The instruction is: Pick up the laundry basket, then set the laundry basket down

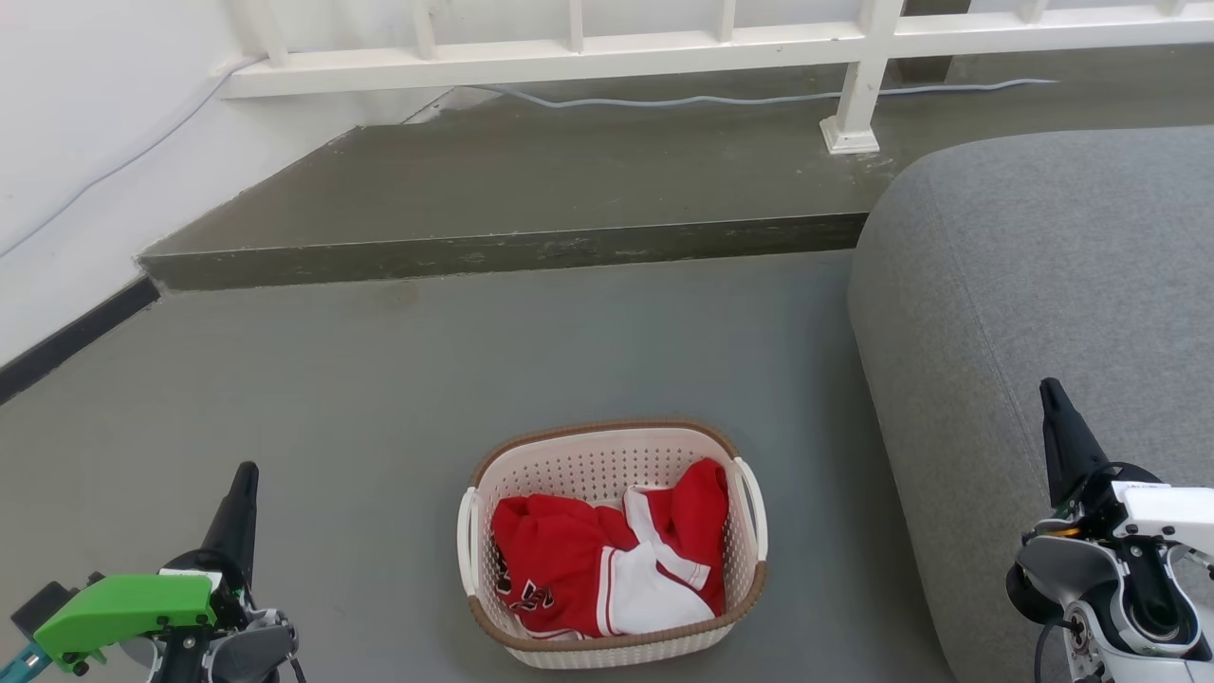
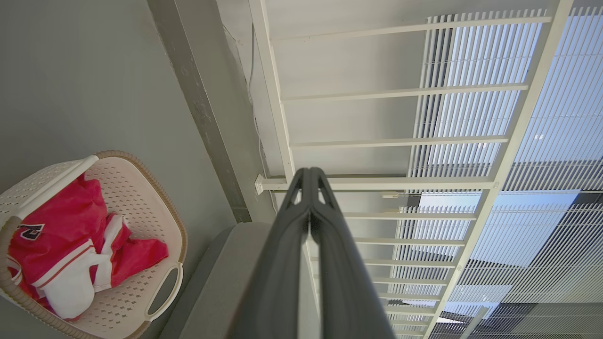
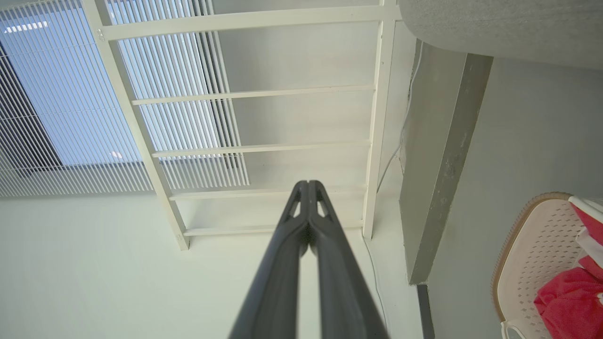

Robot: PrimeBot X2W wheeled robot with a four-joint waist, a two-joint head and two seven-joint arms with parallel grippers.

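Note:
The laundry basket [image 1: 569, 465] stands on the grey floor at the bottom middle of the head view, cream-white and perforated, with a brown rim and a white handle on each side. Red and white clothes [image 1: 607, 560] lie inside it. My left gripper [image 1: 245, 474] is low at the left, well apart from the basket, fingers pressed together and empty. My right gripper [image 1: 1051, 391] hangs over the sofa at the right, also shut and empty. The left wrist view has the basket [image 2: 155, 207] at its lower left, and the right wrist view has the basket [image 3: 527, 245] at its lower right.
A grey sofa [image 1: 1043, 285] fills the right side, close to the basket. A raised concrete step [image 1: 503, 251] runs across behind the basket, with a white railing [image 1: 569, 57] and a cable on it. A white wall [image 1: 85, 142] with a dark skirting closes the left.

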